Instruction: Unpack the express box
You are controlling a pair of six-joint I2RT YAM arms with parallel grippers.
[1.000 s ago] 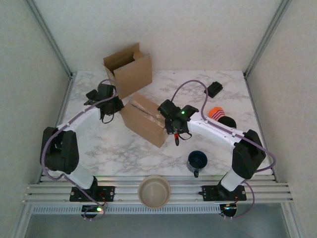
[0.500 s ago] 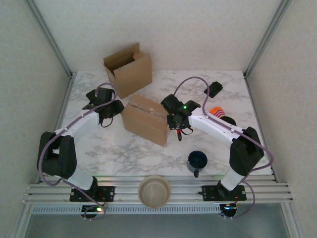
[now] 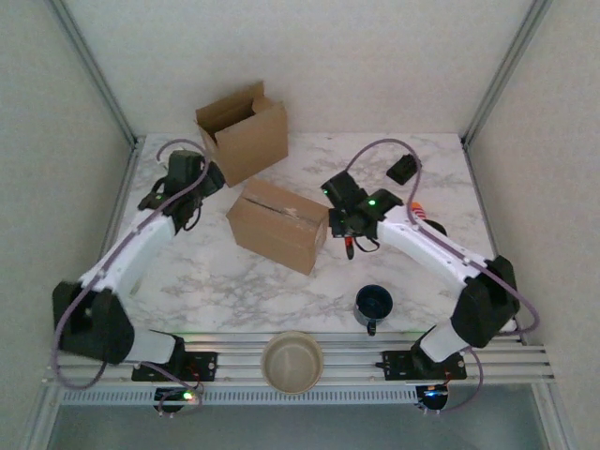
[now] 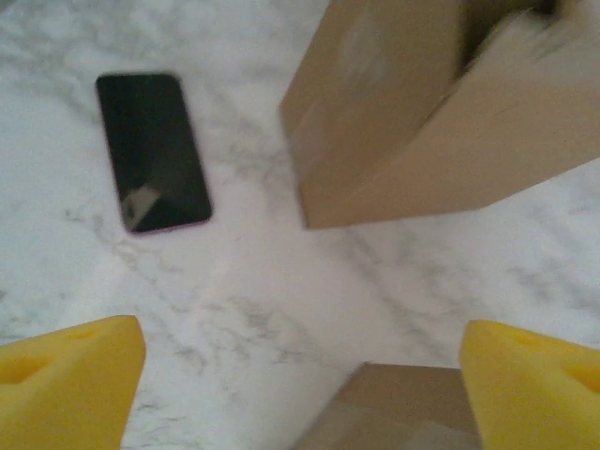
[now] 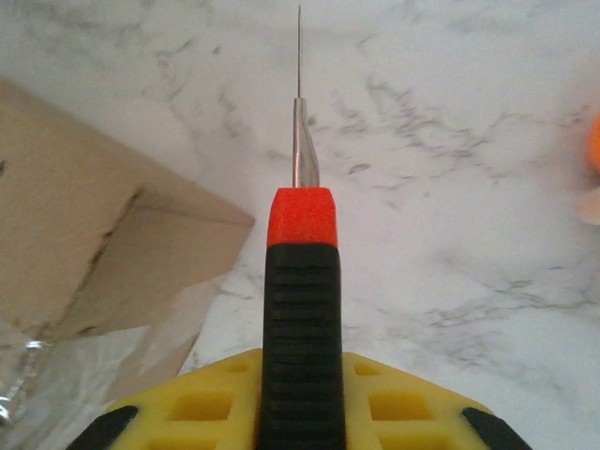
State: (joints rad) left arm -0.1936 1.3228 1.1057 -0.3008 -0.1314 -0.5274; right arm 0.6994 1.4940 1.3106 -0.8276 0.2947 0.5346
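With the right fingers (image 5: 206, 408) clamped on a utility knife (image 5: 300, 309) beside the express box (image 3: 278, 225) mid-tabletop (image 3: 234, 291), and the left fingers (image 4: 66, 384) wide and empty near a phone (image 4: 153, 152), the unbraced box could slide and the blade skid.

Express box (image 3: 278, 225), plain brown cardboard, sat flat and shut just in front of the open carton (image 3: 244, 131), 1 end flap gaping slightly. The cutter (image 5: 300, 309), black ribbed grip, red collar, thin blade, hung further right of that carton.
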